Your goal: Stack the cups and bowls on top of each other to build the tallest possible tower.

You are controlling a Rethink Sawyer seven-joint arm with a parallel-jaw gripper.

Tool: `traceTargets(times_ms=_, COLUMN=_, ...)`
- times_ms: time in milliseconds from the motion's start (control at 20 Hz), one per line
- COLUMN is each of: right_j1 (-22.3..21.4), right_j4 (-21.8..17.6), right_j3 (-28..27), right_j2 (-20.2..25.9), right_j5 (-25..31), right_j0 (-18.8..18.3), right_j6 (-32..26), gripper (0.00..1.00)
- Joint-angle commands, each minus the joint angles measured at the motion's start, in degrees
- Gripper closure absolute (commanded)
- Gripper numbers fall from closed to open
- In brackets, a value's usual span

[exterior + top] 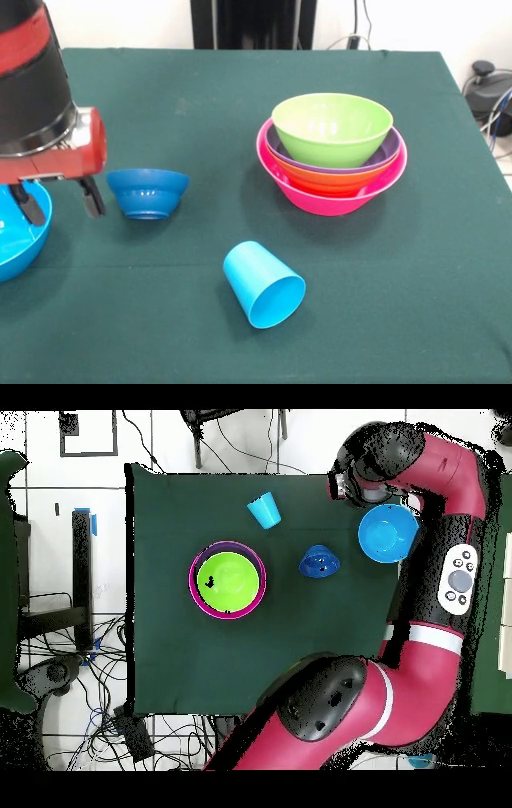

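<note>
My gripper (62,200) hangs open at the table's left side in the front view. One finger is in front of the sky blue bowl (16,232) (388,532) and the other is outside its rim. Just to its right, the small dark blue bowl (148,192) (320,561) stands upright. The sky blue cup (262,284) (264,511) lies on its side near the front, its mouth facing the camera. The tower (332,152) (228,580) is a nest of pink, orange, purple and lime green bowls, right of centre.
A dark green cloth (240,96) covers the table. The sky blue bowl sits close to the table's left edge in the front view. Cables and a black device (488,88) lie beyond the right edge.
</note>
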Motion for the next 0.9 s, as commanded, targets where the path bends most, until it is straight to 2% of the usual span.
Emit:
traceTargets(times_ms=50, right_j1=2.34, right_j4=-3.28, right_j3=2.36, right_j2=2.71, right_j5=-4.27, right_j0=0.02, right_j6=-20.31, gripper=0.0)
traceTargets(times_ms=300, right_j1=2.1, right_j4=-3.03, right_j3=2.85, right_j2=2.37, right_j5=-4.71, right_j0=0.08, right_j6=-20.11, gripper=0.0)
traceTargets(times_ms=700, right_j1=1.73, right_j4=-3.34, right_j3=1.28, right_j2=2.37, right_j5=-2.25, right_j0=0.75, right_j6=-19.94, gripper=0.0)
traceTargets(times_ms=900, right_j1=0.01, right_j4=-3.14, right_j3=1.56, right_j2=1.81, right_j5=0.01, right_j0=0.84, right_j6=-19.78, gripper=0.0)
